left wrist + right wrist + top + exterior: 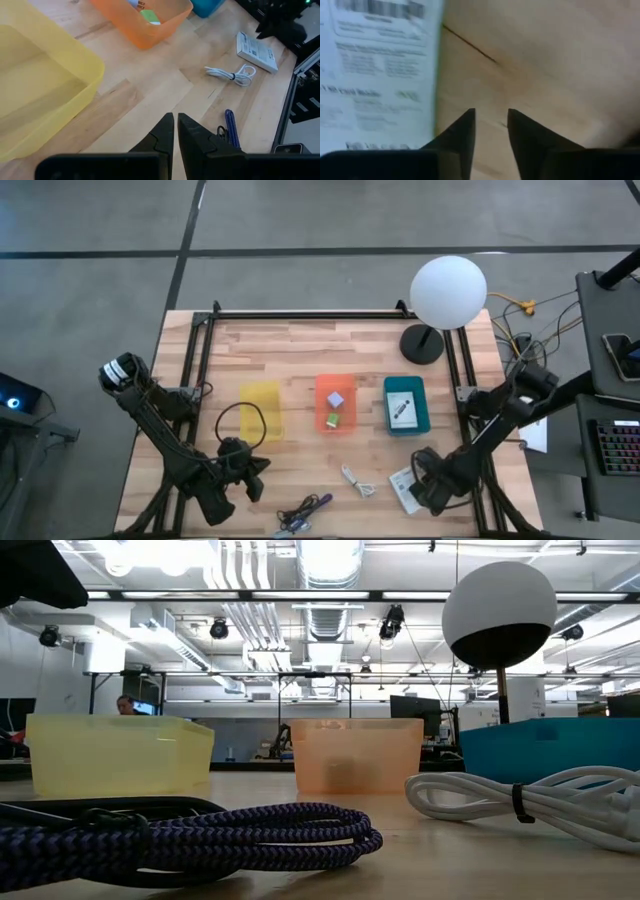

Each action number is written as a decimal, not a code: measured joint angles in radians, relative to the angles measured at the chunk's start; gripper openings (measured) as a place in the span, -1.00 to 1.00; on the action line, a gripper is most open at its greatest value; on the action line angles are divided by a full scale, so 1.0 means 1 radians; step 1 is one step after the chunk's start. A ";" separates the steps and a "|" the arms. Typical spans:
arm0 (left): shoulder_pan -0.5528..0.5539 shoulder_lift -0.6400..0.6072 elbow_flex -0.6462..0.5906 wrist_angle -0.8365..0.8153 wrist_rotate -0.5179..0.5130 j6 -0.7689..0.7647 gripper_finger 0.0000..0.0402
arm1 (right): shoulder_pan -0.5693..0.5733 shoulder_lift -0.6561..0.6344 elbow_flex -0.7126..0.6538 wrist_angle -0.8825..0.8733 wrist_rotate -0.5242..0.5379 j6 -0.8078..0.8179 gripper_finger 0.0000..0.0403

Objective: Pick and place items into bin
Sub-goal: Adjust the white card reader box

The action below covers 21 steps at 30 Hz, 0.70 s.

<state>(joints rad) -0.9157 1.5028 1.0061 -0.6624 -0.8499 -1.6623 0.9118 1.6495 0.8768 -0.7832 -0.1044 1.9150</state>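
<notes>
Hovering: right tool (490,122) slightly parted, empty, beside white packet (375,75) | left tool (175,127) clenched, empty

At the table's (300,340) far right corner we see a lamp (447,292) with a white globe on a dark round base. Off its right edge lie tangled wires (520,315), a dark desk (610,300) and a keyboard (615,445). Across the table, we see a room with ceiling ducts (325,580) and a person (125,705) far off.
</notes>
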 joint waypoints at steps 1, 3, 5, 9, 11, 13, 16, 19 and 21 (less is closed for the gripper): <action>0.000 0.000 0.000 0.001 0.000 -0.004 -0.96 | -0.003 0.013 0.000 0.020 0.000 -0.004 -0.58; 0.000 0.000 0.000 0.007 0.009 -0.005 -0.96 | -0.012 0.026 0.002 0.057 -0.001 -0.006 -0.66; 0.000 0.000 0.000 0.013 0.029 -0.005 -0.96 | -0.017 0.032 0.009 0.091 -0.001 -0.005 -0.72; 0.000 0.000 0.000 0.045 0.045 -0.005 -0.96 | -0.038 0.029 0.035 0.152 0.007 -0.039 -0.73; 0.000 0.000 0.000 0.057 0.046 -0.005 -0.96 | -0.052 0.023 0.055 0.183 0.035 -0.066 -0.70; 0.000 0.000 0.000 0.057 0.046 -0.004 -0.96 | -0.075 0.022 0.080 0.205 0.081 -0.084 -0.65; 0.000 0.000 0.000 0.056 0.046 0.001 -0.96 | -0.124 0.022 0.115 0.210 0.189 -0.104 -0.56; 0.000 0.000 0.000 0.056 0.046 0.002 -0.96 | -0.181 0.022 0.144 0.218 0.263 -0.169 -0.48; 0.000 0.000 0.000 0.056 0.046 0.001 -0.96 | -0.214 0.022 0.167 0.209 0.258 -0.231 -0.43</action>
<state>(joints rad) -0.9161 1.5028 1.0061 -0.6059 -0.8039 -1.6608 0.6979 1.6711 1.0439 -0.5740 0.1537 1.6840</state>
